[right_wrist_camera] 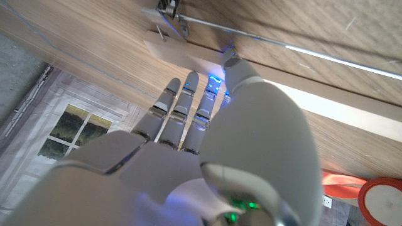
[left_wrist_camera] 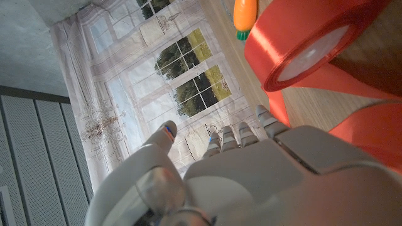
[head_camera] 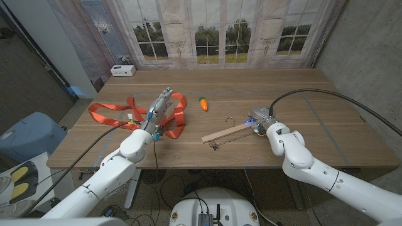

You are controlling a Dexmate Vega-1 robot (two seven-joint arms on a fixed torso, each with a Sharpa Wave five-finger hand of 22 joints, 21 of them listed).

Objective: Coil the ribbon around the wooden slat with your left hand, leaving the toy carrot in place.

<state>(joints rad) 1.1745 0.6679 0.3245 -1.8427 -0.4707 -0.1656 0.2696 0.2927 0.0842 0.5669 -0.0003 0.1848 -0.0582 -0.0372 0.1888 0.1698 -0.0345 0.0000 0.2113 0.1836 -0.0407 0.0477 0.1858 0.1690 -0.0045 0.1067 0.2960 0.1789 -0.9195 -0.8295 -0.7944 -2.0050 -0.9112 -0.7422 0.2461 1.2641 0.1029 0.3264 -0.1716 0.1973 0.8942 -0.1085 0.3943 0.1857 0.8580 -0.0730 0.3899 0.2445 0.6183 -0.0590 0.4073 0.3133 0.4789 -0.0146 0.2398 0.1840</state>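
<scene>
At about nine o'clock on the long wooden table (head_camera: 326, 119) lay the shiny orange ribbon (head_camera: 107, 114), its loose length looping across the boards toward the table's middle. My left hand (head_camera: 158, 108) hovered over those loops, fingers stretched out and apart, gripping nothing; from my left wrist I saw my fingertips (left_wrist_camera: 221, 135) spread in the air beside the ribbon's wound roll (left_wrist_camera: 306, 47) (its pale core facing the camera). Just past the loops, toward twelve o'clock from the table's centre, sat the small orange toy carrot with a green top (head_camera: 203, 103), apart from the ribbon and from both hands. Toward four o'clock of the carrot the pale wooden slat with a thin wire fitting (head_camera: 227, 134) lay flat on the boards. My right hand (head_camera: 262, 120) rested at the slat's right end, fingers (right_wrist_camera: 188, 94) and thumb closed on the wood, gripping it.
</scene>
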